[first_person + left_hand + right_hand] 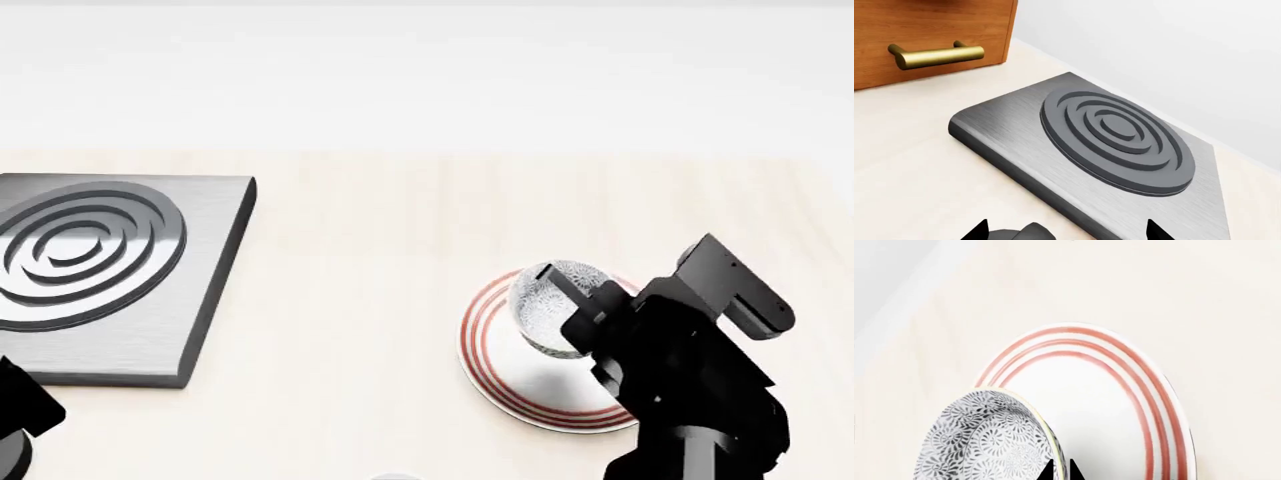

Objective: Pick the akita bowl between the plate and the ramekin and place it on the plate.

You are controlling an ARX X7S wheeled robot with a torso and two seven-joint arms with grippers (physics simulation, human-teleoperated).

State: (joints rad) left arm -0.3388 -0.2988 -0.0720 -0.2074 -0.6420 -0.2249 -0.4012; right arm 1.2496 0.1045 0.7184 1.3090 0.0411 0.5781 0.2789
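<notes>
**Bowl over plate, gripped at the rim**

Right gripper (577, 312) jaws pinch the bowl (554, 305) by its rim, tilted, directly above the plate (501, 385) on the counter (374, 260). The move left looks like straight down. Left gripper barely visible; jaws unreadable.

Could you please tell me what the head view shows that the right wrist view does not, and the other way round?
Only the head view shows the grey stove burner plate, the right arm and the whole plate on the counter. Only the right wrist view shows the akita bowl's fine floral speckle and the right gripper's fingertips pinching its rim. Both show the bowl, tilted, over the red-ringed plate.
</notes>
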